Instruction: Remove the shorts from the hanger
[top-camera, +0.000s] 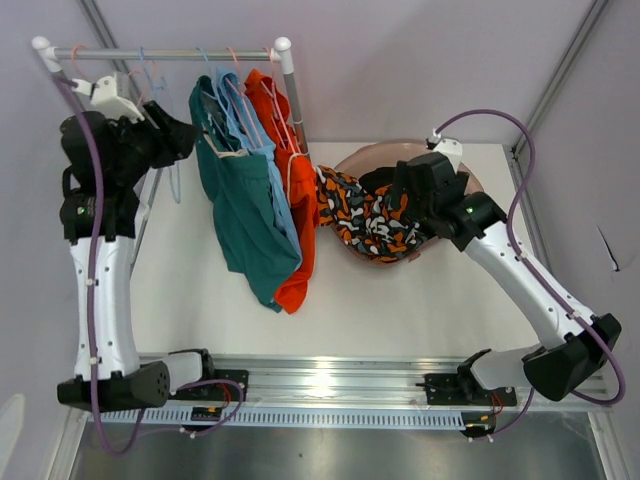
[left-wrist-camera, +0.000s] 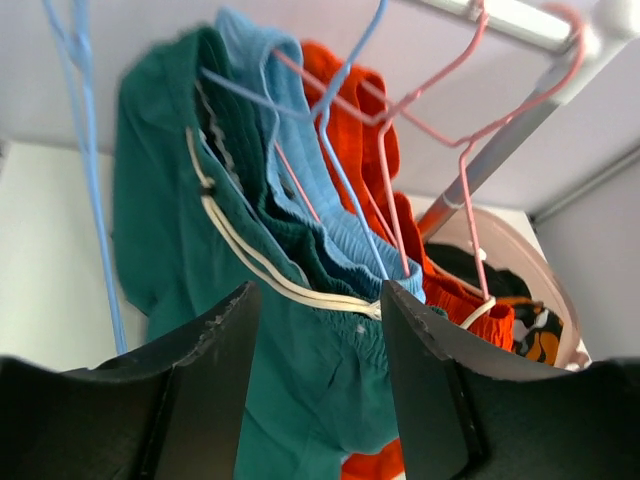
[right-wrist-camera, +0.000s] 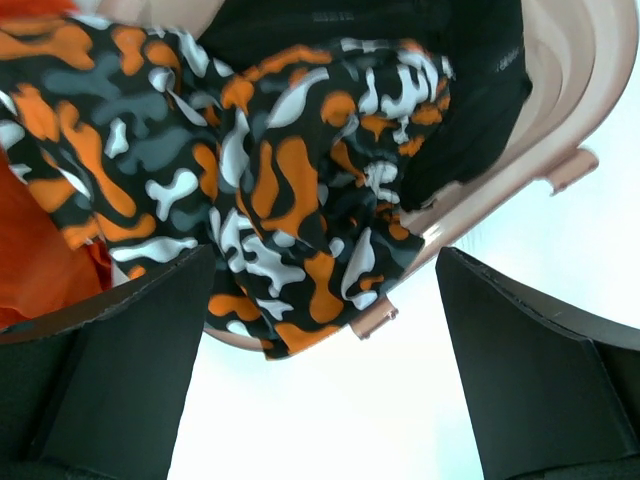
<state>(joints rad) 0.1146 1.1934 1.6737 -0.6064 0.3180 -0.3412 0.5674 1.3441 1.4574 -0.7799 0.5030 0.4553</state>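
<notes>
Teal shorts (top-camera: 240, 205), light blue shorts (top-camera: 272, 180) and bright orange shorts (top-camera: 295, 215) hang on wire hangers from the rail (top-camera: 160, 52). In the left wrist view the teal shorts (left-wrist-camera: 170, 220), light blue shorts (left-wrist-camera: 340, 235) and orange shorts (left-wrist-camera: 350, 130) hang in front of my open left gripper (left-wrist-camera: 320, 390), which is empty and just left of them (top-camera: 180, 135). The orange-and-white patterned shorts (top-camera: 365, 220) and plain black shorts (top-camera: 385, 180) lie in the pink basket (top-camera: 350, 160). My right gripper (right-wrist-camera: 325, 390) is open and empty above the patterned shorts (right-wrist-camera: 260, 170).
Empty blue and pink hangers (top-camera: 150, 75) hang on the rail's left part. The rack's right post (top-camera: 293, 90) stands next to the basket. The basket's rim (right-wrist-camera: 590, 60) and handle tabs show in the right wrist view.
</notes>
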